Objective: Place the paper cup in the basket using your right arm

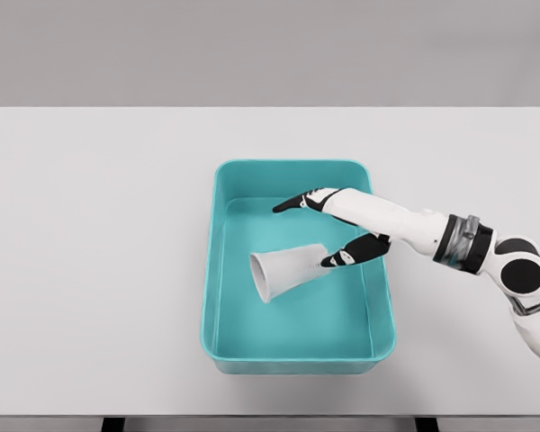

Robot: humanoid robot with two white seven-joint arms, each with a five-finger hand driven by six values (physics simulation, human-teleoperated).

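Observation:
A white paper cup lies on its side inside the teal basket, its wide mouth facing left and its narrow base toward the right. My right hand reaches in from the right over the basket's upper middle. Its fingers stretch out to the left above the cup, and the thumb tip sits at the cup's narrow end. The hand is open and does not wrap the cup. I cannot tell whether the thumb touches the cup. The left arm does not show.
The basket stands in the middle of a white table. My right hand crosses the basket's right rim. The table's front edge runs along the bottom of the view.

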